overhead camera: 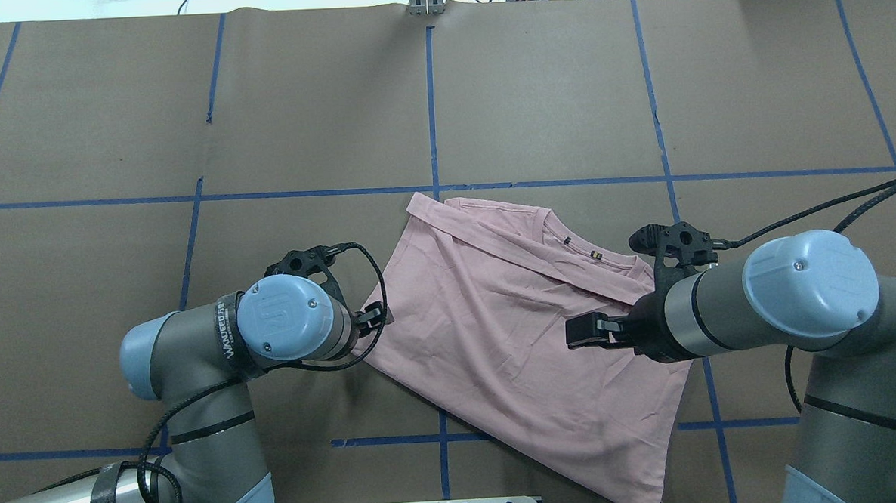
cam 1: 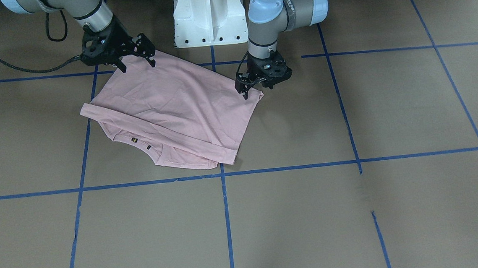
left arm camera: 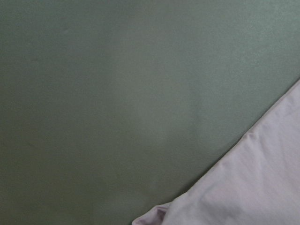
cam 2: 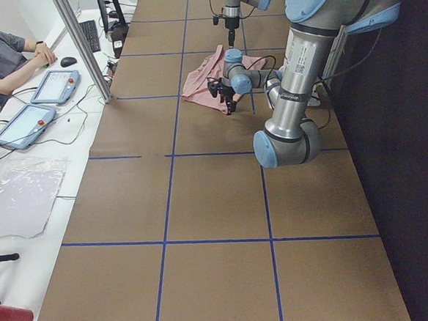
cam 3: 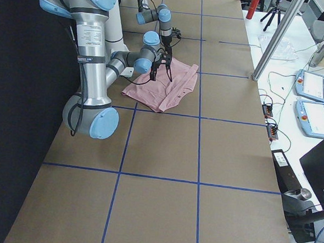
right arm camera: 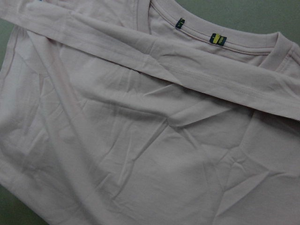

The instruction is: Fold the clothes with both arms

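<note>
T-shirt (overhead camera: 496, 325) seemingly reverse-up, partly behind right arm (overhead camera: 723, 307)

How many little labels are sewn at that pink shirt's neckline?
2: a dark label and a yellow-marked label beside it, both at the collar of the T-shirt. Folded cloth may hide others.

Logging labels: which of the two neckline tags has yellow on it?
The right-hand tag in the right wrist view, nearer the collar's bend; the other tag looks dark.
</note>
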`<state>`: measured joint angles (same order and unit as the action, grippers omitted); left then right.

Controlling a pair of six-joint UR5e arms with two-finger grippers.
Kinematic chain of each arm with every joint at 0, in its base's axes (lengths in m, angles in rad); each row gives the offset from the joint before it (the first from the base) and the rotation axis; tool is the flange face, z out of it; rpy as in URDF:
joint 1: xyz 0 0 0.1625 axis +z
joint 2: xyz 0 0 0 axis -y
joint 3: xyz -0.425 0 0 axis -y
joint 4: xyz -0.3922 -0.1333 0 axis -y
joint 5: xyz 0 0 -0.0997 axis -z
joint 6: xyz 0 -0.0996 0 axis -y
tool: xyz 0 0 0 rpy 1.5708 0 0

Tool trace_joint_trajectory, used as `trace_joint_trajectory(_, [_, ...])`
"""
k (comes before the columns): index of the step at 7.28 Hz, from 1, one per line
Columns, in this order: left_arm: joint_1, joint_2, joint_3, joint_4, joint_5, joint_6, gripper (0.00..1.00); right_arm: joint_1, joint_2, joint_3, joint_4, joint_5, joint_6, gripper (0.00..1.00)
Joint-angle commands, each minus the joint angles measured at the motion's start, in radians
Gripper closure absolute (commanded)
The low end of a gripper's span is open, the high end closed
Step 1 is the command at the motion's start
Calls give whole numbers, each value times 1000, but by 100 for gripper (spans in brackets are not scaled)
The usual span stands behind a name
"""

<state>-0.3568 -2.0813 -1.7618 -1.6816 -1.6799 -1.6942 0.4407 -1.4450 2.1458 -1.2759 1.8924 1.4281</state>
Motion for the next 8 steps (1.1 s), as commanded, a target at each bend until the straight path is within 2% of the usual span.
trace_joint_trajectory(1, [4, 4, 1, -1, -1, 1, 11, 1, 0, 2, 0, 2, 0, 0])
trace_joint_trajectory(2, [4, 3, 1, -1, -1, 1, 25, 1, 0, 2, 0, 1, 0, 0])
trace_joint_trajectory(3, [4, 3, -1, -1, 0, 1, 53, 1, 0, 3, 0, 1, 0, 0])
trace_joint_trajectory(4, [6, 6, -2, -1, 0, 2, 77, 1, 0, 5, 0, 2, 0, 0])
trace_joint_trajectory(5, [6, 6, -5, -1, 0, 2, 93, 1, 0, 5, 0, 2, 0, 0])
trace_joint_trajectory(6, [6, 6, -7, -1, 2, 2, 100, 4, 0, 5, 0, 2, 0, 0])
trace_joint_trajectory(8, [6, 4, -5, -3, 6, 10, 100, 6, -2, 3, 0, 2, 0, 0])
